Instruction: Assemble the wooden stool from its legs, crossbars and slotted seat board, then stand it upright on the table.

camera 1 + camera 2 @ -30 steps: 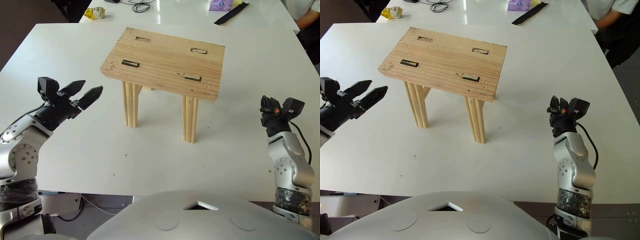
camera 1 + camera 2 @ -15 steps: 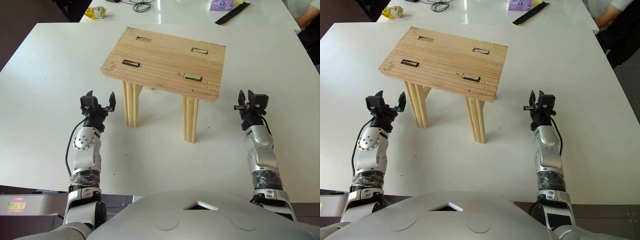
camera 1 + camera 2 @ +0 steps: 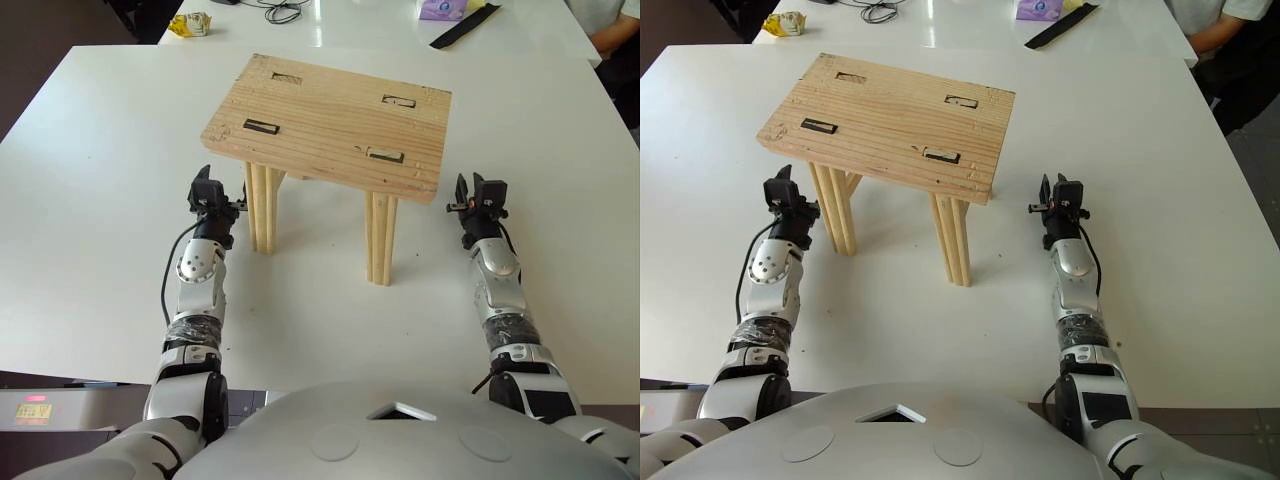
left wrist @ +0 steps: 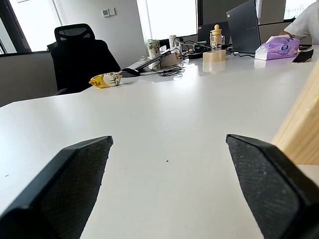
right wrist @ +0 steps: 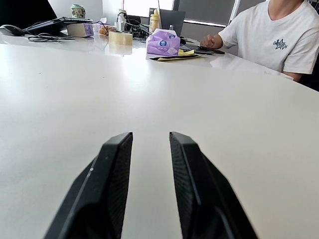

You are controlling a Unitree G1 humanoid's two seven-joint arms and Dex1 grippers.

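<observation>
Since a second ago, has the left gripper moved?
Yes. Against the unmoved stool, the left gripper has come in from far to its left to just beside its front left legs.

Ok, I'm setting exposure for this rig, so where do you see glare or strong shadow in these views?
Left eye view: window glare streaks the rear table; the stool casts only a faint, soft shadow on the white table. Left wrist view: the windows are blown out white. Right wrist view: the white table shines brightest toward its far edge.
</observation>
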